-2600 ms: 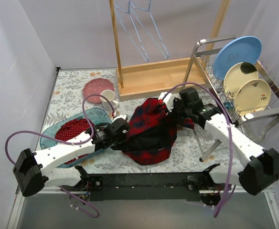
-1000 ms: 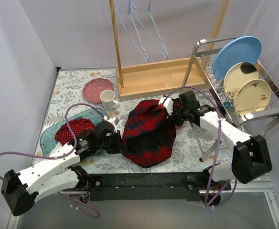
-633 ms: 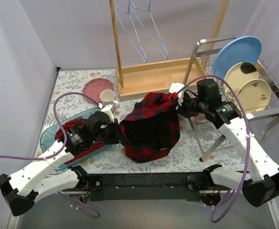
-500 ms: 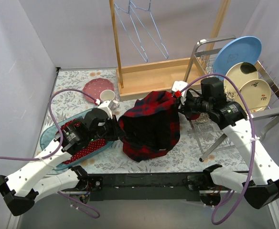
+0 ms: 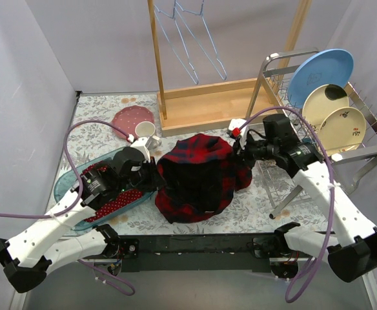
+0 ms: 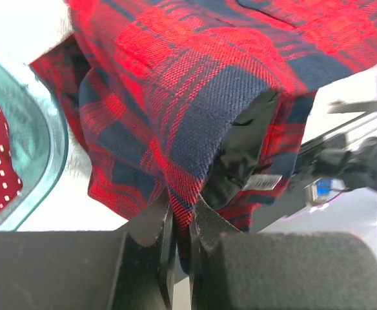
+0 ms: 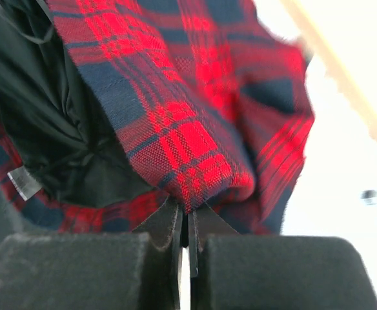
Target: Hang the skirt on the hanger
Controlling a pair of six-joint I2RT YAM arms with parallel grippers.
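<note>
Showing skirt (image 5: 198, 177) held between both arms, low over counter (image 5: 98, 123), well below wire hanger (image 5: 197, 79). L tool (image 5: 156, 183) & R tool (image 5: 239, 147) each closed tight on a fabric edge. Risk: thin pinch slips, or cloth snags wooden frame (image 5: 208, 106). Floral counter; grey walls, dish rack (image 5: 363, 152) w/ plates at right.

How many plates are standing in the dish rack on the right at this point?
3, all upright in the dish rack: a blue plate at the far end, a cream plate in front of it, and another cream plate nearest. Others could be hidden behind them.
</note>
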